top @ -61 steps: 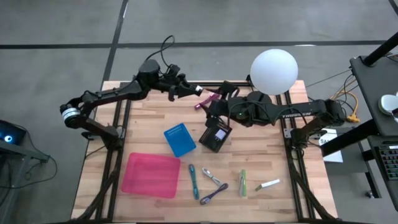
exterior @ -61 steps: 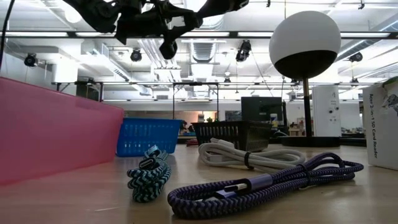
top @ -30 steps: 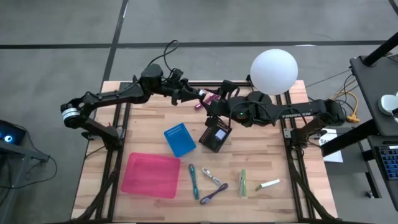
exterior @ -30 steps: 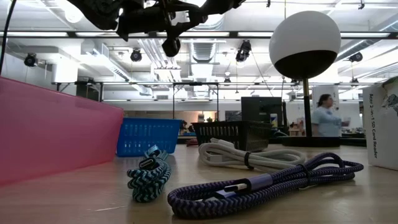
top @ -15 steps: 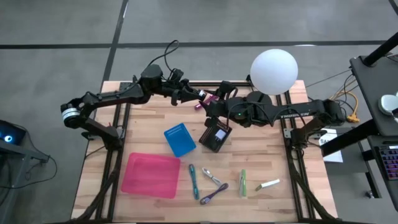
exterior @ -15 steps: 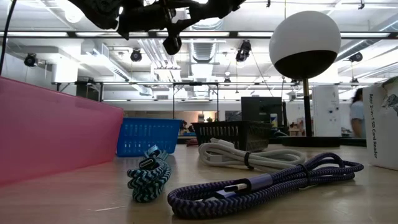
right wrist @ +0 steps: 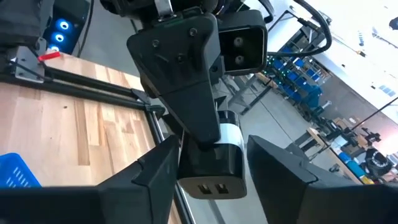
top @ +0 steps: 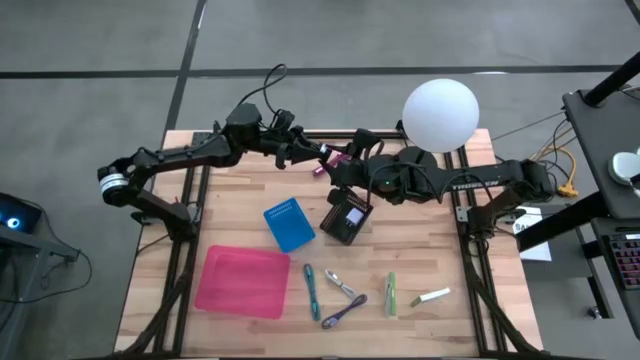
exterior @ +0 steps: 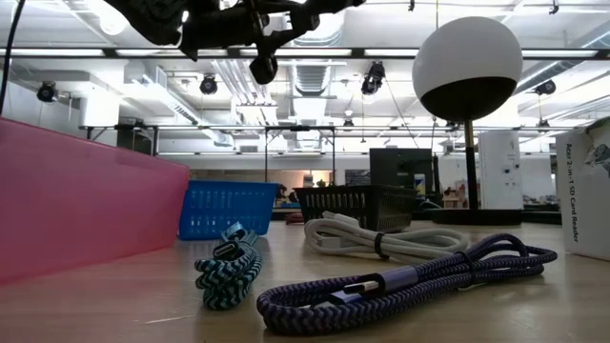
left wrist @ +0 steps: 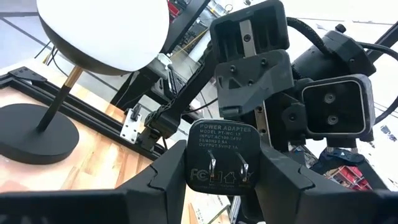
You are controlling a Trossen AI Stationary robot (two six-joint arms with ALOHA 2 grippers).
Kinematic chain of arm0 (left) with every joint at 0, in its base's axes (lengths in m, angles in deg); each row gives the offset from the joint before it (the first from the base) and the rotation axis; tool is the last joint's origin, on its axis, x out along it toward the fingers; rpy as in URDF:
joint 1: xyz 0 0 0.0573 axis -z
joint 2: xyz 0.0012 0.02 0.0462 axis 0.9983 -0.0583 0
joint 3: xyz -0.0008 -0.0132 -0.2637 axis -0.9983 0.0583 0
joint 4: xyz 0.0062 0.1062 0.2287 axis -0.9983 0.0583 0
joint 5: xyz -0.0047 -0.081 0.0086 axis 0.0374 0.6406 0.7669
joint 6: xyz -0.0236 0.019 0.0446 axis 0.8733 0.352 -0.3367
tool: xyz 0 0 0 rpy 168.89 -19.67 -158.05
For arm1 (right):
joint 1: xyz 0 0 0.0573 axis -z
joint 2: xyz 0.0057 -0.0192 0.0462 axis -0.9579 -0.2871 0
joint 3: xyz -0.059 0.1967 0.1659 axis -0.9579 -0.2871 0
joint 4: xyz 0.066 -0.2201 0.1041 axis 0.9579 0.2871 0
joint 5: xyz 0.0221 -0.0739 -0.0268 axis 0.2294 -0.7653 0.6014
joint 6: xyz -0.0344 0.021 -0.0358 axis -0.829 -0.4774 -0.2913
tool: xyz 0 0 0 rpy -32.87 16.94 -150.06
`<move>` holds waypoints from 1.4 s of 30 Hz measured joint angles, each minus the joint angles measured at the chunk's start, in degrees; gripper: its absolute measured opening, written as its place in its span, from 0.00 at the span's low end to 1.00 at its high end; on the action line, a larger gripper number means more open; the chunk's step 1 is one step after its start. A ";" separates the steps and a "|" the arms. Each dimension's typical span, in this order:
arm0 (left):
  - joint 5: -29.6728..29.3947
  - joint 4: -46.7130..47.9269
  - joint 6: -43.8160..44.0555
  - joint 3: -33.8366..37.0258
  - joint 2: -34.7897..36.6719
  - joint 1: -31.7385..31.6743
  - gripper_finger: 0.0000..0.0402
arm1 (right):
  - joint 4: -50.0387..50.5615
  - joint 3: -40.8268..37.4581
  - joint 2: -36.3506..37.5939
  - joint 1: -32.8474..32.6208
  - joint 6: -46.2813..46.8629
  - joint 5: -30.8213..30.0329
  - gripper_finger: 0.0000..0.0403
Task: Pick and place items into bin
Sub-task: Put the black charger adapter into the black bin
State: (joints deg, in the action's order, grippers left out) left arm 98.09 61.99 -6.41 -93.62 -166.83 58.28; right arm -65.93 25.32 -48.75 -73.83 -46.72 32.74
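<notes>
High view: both arms meet in the air beside the white globe lamp [top: 440, 115], on its left-arm side, sharing one black power adapter [left wrist: 224, 155]. The left gripper [left wrist: 222, 165] is clenched on the adapter's sides. The right gripper [right wrist: 211, 155] straddles the same adapter from the opposite end; it has not clamped yet. The adapter's two prongs point back along the left arm and its twin USB ports toward the right arm, so its long axis runs from gripper to gripper.
</notes>
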 joint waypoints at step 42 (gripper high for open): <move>-0.23 0.34 0.44 -0.02 -0.02 0.00 0.33 | 2.47 -0.09 -0.33 0.05 -0.87 -1.63 0.35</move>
State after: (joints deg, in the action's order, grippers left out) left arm 97.86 62.33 -5.97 -93.64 -166.85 58.28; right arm -63.46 25.23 -49.08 -73.78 -47.58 31.11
